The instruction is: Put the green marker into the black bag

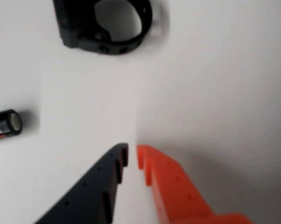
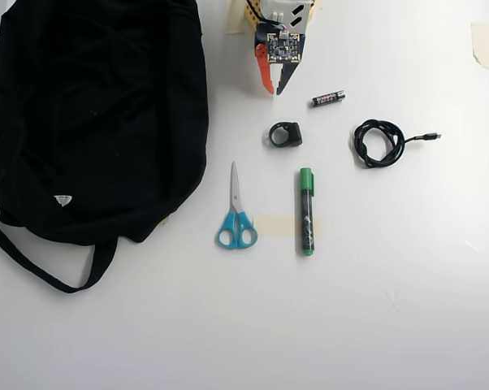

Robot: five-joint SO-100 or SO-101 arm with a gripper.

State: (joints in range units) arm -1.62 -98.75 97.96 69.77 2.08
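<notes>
The green marker (image 2: 307, 213) lies lengthwise on the white table in the overhead view, green cap toward the arm; it is out of the wrist view. The black bag (image 2: 90, 114) fills the left of the overhead view, its straps trailing toward the lower left. My gripper (image 2: 275, 91) hangs at the top centre, well above the marker in the picture and to the right of the bag. Its orange and black fingers are shut with nothing between them. In the wrist view the gripper (image 1: 132, 151) points at bare table.
A small black ring-shaped clip (image 2: 285, 134) (image 1: 108, 23) lies just beyond the fingertips, with a black battery (image 2: 328, 98) (image 1: 5, 123) off to one side. Blue-handled scissors (image 2: 235, 215) lie left of the marker. A coiled black cable (image 2: 378, 142) is to the right.
</notes>
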